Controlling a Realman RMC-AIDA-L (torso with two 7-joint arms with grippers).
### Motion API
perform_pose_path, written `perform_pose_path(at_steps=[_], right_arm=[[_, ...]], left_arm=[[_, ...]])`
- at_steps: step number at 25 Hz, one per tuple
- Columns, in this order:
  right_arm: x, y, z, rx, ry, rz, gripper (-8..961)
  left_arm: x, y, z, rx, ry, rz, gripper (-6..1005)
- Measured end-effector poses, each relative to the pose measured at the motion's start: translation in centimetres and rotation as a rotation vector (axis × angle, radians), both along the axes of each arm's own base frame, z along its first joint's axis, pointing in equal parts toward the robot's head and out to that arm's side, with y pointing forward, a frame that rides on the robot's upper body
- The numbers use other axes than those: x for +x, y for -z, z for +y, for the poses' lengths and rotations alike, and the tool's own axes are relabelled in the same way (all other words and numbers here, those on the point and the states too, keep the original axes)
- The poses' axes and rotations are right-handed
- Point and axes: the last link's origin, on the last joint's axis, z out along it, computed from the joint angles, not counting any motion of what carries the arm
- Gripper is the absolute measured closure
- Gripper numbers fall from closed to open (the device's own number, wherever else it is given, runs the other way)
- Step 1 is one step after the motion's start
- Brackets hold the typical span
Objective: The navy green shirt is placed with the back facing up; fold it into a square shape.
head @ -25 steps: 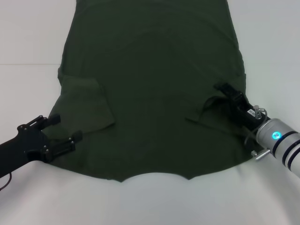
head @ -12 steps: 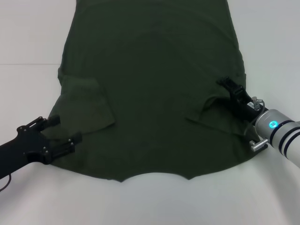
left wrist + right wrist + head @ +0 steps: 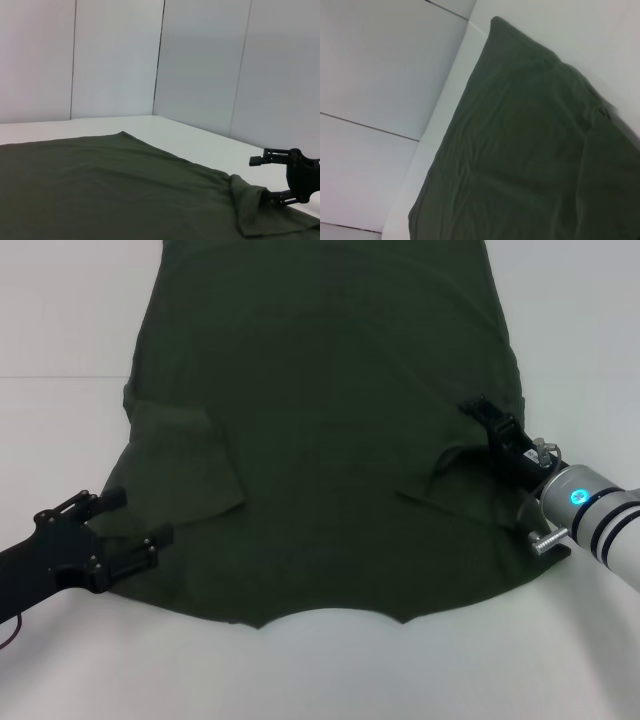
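The navy green shirt (image 3: 330,430) lies spread flat on the white counter (image 3: 60,330). The left claw (image 3: 128,525) rests released at its near left sleeve edge. The right claw (image 3: 487,418) sits on the right sleeve; it is open and not gripping.

A white counter (image 3: 60,330) carries everything. The dark green shirt (image 3: 320,430) lies spread flat on it, covering most of the middle, with both sleeves folded inward over the body. Bare white counter shows on both sides of the shirt and along the near edge below its curved collar.
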Motion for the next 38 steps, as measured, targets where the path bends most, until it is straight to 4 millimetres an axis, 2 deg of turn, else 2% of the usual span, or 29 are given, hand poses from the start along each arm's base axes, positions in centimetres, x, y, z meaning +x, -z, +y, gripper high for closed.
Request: perform_pose_path(at_steps=[4, 10, 15, 26, 31, 38], right_arm=[[0.19, -0.17, 0.15, -0.001, 0.006, -0.015, 13], [0.86, -0.32, 0.32, -0.014, 0.042, -0.050, 205], [0.70, -0.09, 0.49, -0.024, 0.053, -0.060, 449], [0.54, 0.13, 0.49, -0.024, 0.062, -0.048, 690], [0.60, 0.11, 0.45, -0.026, 0.059, -0.054, 837], [-0.10, -0.07, 1.06, -0.029, -0.014, -0.154, 837]], left_arm=[[0.01, -0.07, 0.01, 0.006, 0.000, -0.003, 136], [-0.20, -0.24, -0.26, 0.019, -0.006, -0.010, 136], [-0.35, -0.33, -0.40, 0.027, -0.001, 0.000, 136], [-0.37, -0.32, -0.42, 0.030, 0.003, 0.004, 136], [-0.32, -0.30, -0.48, 0.028, 0.005, 0.001, 136], [-0.48, -0.13, -0.76, 0.022, -0.002, -0.007, 136]])
